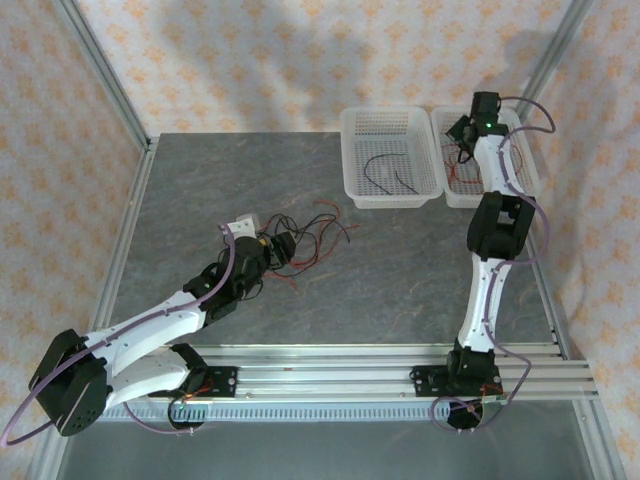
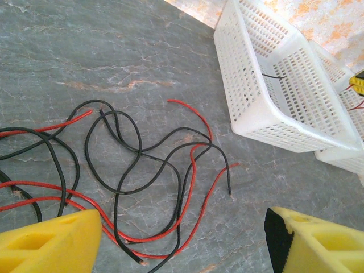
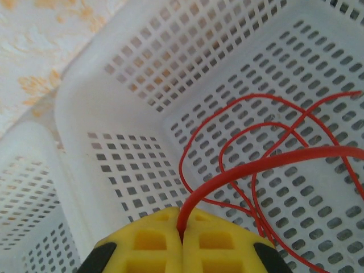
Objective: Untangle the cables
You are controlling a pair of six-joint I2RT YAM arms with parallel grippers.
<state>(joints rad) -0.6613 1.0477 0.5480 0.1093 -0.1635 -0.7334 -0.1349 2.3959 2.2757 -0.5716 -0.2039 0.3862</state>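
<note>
Holding a thin red wire (image 3: 273, 162) over the white perforated plastic basket (image 3: 74, 119), right gripper (image 3: 183, 224) should release low; left gripper (image 2: 182, 236) gapes above tangled wires (image 2: 136, 156).

You've got a white slotted left basket (image 1: 349, 160) and a matching right basket (image 1: 458, 198) at 1 o'clock on the grey marbled tabletop (image 1: 400, 285), with their long sides touching. Aluminium rails (image 1: 340, 385) run along the 6 o'clock edge. A floral-print backdrop (image 1: 250, 60) wraps from 9 through 12 to 3 o'clock.
</note>
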